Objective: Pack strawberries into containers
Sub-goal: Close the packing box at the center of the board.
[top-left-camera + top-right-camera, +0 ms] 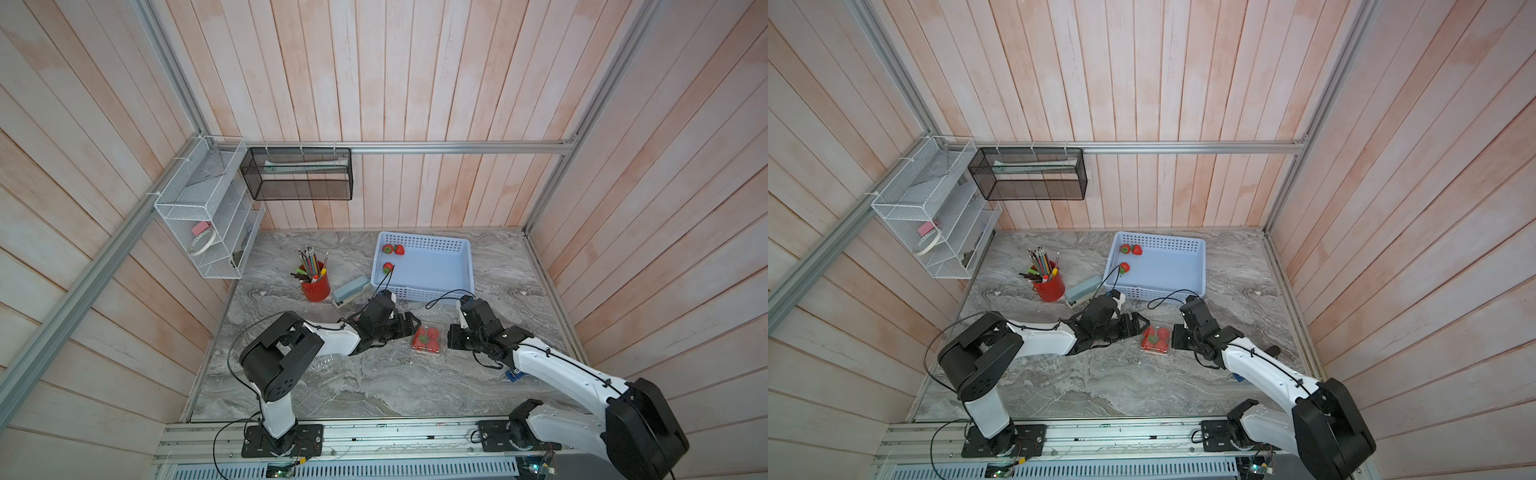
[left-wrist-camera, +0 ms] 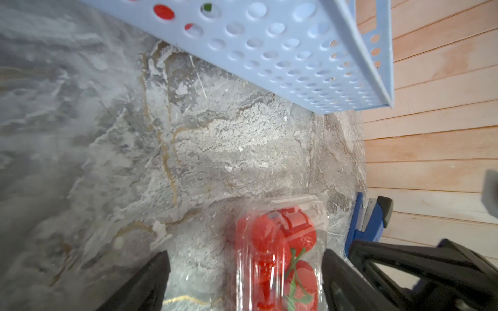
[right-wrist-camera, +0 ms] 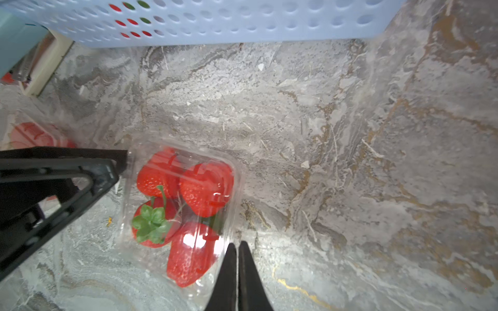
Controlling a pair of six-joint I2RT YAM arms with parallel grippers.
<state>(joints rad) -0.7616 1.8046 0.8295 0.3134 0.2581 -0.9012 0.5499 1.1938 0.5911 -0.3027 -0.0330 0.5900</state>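
Between my two grippers, on the marble table (image 1: 374, 386), sat a clear container (image 3: 177, 212) with four strawberries (image 3: 202, 188) inside, lid apparently down. Jaws of my left gripper (image 2: 245, 253) stood spread wide, one either side of the box; contact I could not tell. Jaws of my right gripper (image 3: 237, 246) were pressed together, tips at the box's edge, holding nothing. Three more berries (image 1: 399, 249) lay in the blue basket (image 1: 428, 240) behind. Handling, my guess: box light, thin, slick, flexes and crushes easily; fruit soft, bruises. Best hold seemed the two side walls near the stiffer rim, gentle squeeze, never the lid's middle.
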